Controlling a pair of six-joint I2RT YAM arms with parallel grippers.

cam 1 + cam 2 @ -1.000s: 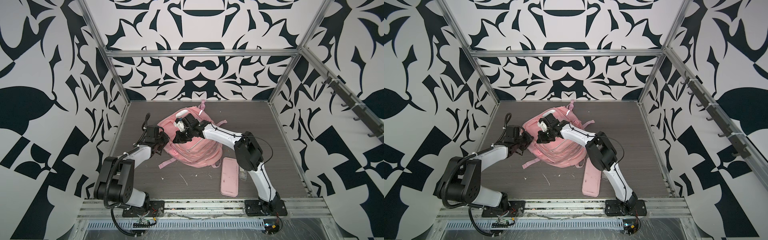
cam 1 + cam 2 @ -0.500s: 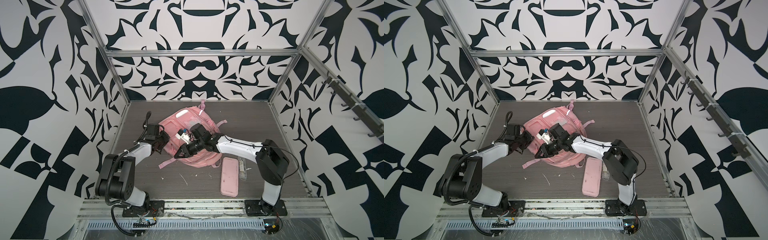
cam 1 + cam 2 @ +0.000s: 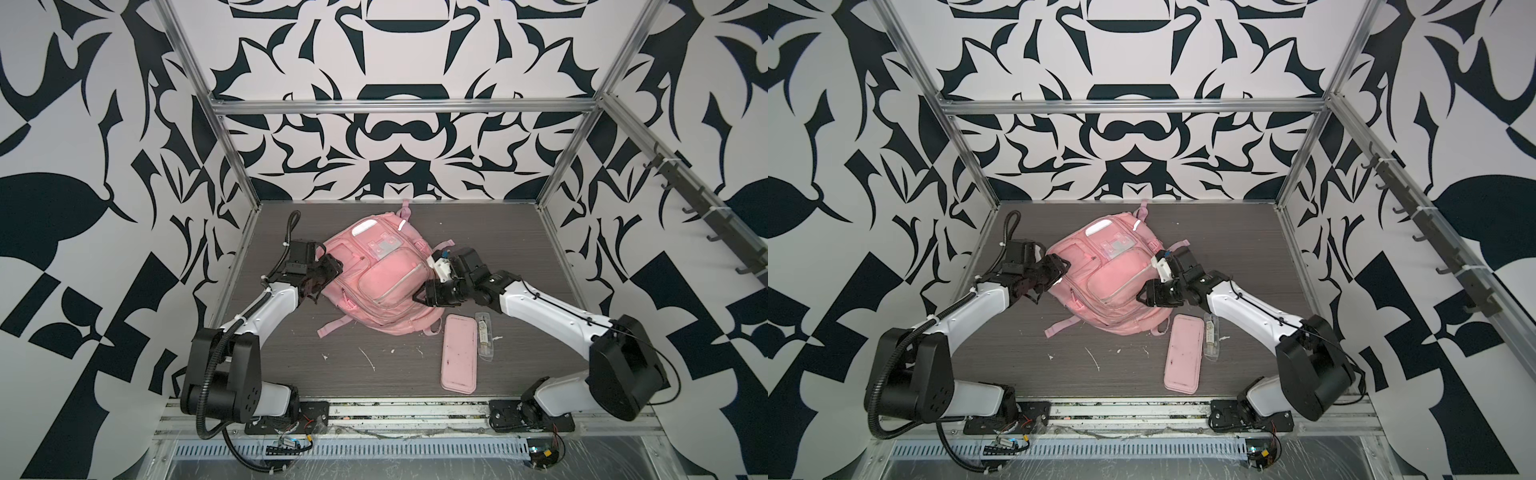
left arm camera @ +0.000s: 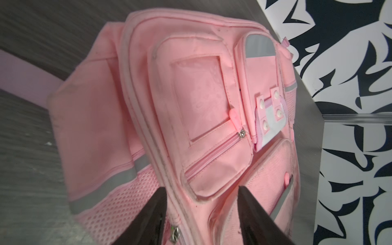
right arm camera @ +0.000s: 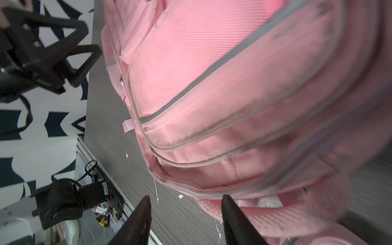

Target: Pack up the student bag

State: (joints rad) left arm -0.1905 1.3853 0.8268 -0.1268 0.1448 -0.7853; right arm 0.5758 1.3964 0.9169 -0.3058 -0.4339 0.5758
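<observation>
Well, your student bag [image 3: 382, 282] lies flat on the counter [image 3: 498, 249], front pocket zipped, contents hidden. Your left tool [image 3: 330, 272] and right tool [image 3: 420, 296] flank it, both spread and empty. The pencil case [image 3: 459, 357] lies outside, just beside it.

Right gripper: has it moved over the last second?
Yes. The right gripper has drawn back from the upper front of the student bag toward the right side, ending closer to the pink pencil case, which has stayed put.
</observation>
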